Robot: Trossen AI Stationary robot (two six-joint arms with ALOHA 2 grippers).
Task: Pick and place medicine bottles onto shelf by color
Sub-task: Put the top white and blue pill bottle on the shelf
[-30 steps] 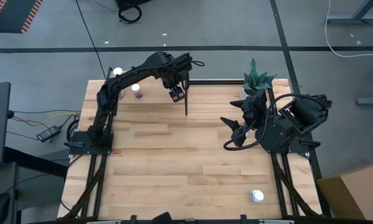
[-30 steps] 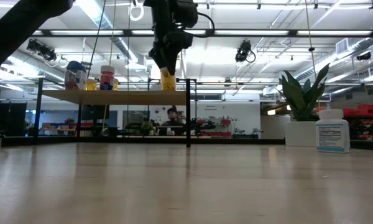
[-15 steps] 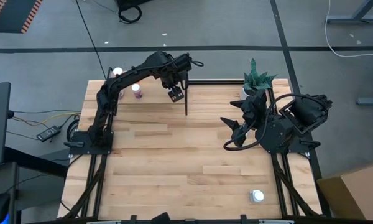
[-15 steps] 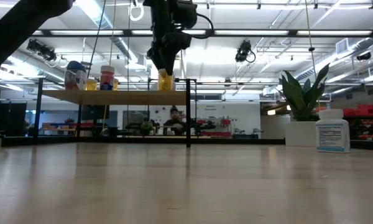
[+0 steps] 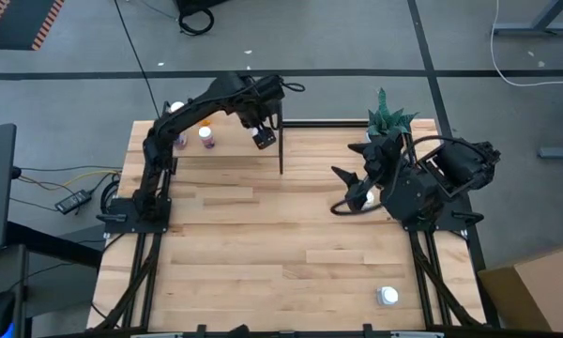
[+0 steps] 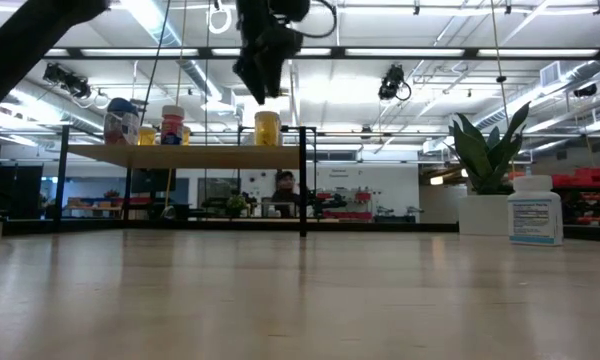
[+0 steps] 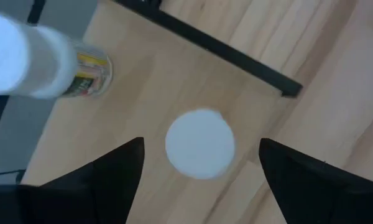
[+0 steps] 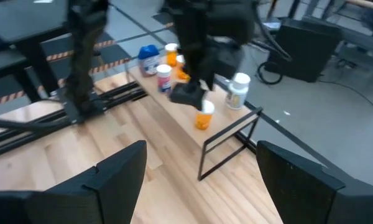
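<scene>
An orange medicine bottle [image 6: 267,128] with a white cap [image 7: 199,143] stands upright on the right end of the shelf [image 6: 180,155]. My left gripper [image 6: 257,88] hangs open just above it. The fingers are on either side of the cap and clear of it. Several more bottles [image 6: 140,123], blue and orange among them, stand at the shelf's left end. A white bottle [image 6: 535,212] stands on the table near its front right corner [image 5: 387,297]. My right gripper [image 5: 342,194] waits open, raised over the table's right side.
A potted green plant [image 5: 387,120] stands at the far right corner, close to the right arm. The shelf's black frame [image 5: 324,123] and its post [image 5: 281,155] stand along the far edge. Bare wooden tabletop [image 5: 263,253] stretches across the middle and near side.
My left gripper has let go of the orange bottle and risen straight up, clear of its cap. The bottle stays standing upright on the shelf's right end.
</scene>
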